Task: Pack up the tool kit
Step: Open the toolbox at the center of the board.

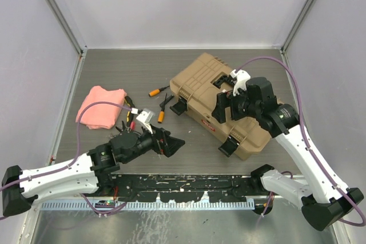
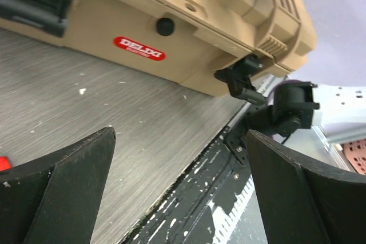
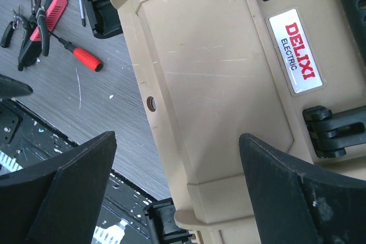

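The tan ribbed case (image 1: 201, 81) lies lid-down-shut at centre right, its black latches (image 1: 231, 143) hanging loose. It also shows in the right wrist view (image 3: 217, 84) with its white, red-lettered label (image 3: 298, 58), and in the left wrist view (image 2: 171, 21). My right gripper (image 3: 177, 192) is open and empty, hovering over the case's near end. My left gripper (image 2: 180, 187) is open and empty, well above the table, left of the case. Orange-handled screwdrivers (image 1: 155, 91), pliers (image 1: 166, 102) and a red-handled screwdriver (image 3: 86, 58) lie on the table left of the case.
A pink folded cloth (image 1: 102, 107) lies at the left, with more small tools (image 1: 128, 117) beside it. A black rail (image 1: 189, 187) runs along the near table edge. Grey walls enclose the table on three sides.
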